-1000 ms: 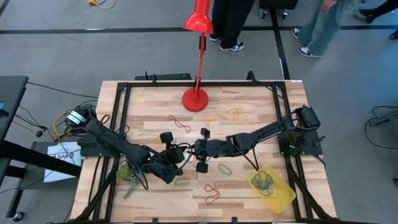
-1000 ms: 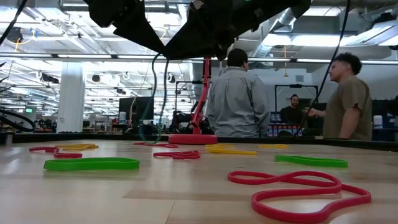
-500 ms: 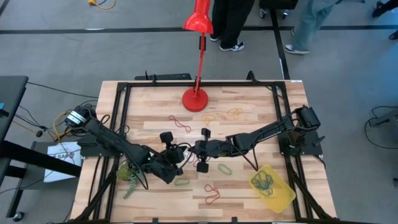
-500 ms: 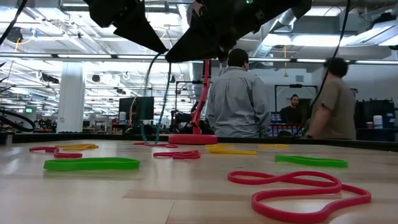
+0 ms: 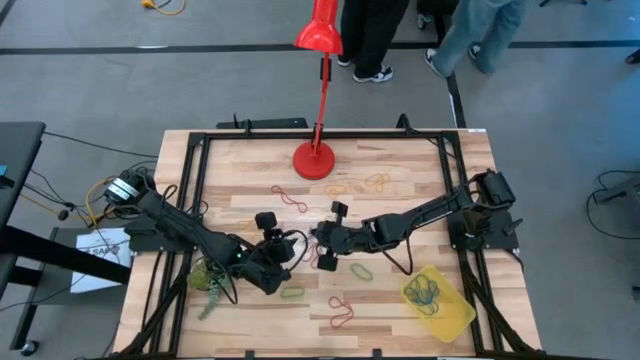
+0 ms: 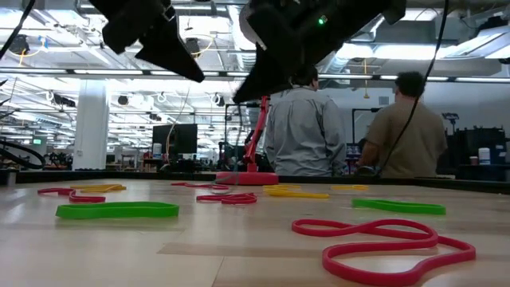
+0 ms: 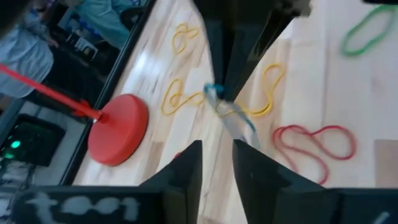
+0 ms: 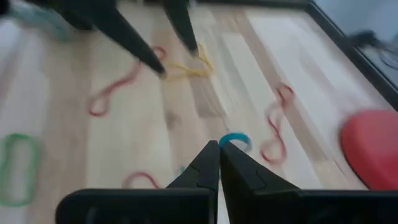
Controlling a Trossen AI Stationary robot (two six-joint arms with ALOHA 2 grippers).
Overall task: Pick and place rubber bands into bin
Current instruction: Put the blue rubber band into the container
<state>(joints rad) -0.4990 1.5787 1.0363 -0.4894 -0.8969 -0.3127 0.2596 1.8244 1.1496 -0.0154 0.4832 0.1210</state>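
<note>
A: While both arms meet at mid-surface, the right tool [image 8: 219, 152] is pinched fully closed on a blue band [image 8: 235, 139], lifted clear so it can travel to the bin [image 5: 438, 298].

B: And the left tool [image 7: 216, 163]? Its fingers stand slightly apart, holding nothing, looking straight at that handover spot.

A: The band hangs limp from the tips, long axis roughly downward in the left wrist view.

B: Other bands [image 5: 290, 197] lie flat, scattered near the lamp base [image 5: 317, 160]. The bin sits at the near right corner, already holding some green ones.
</note>
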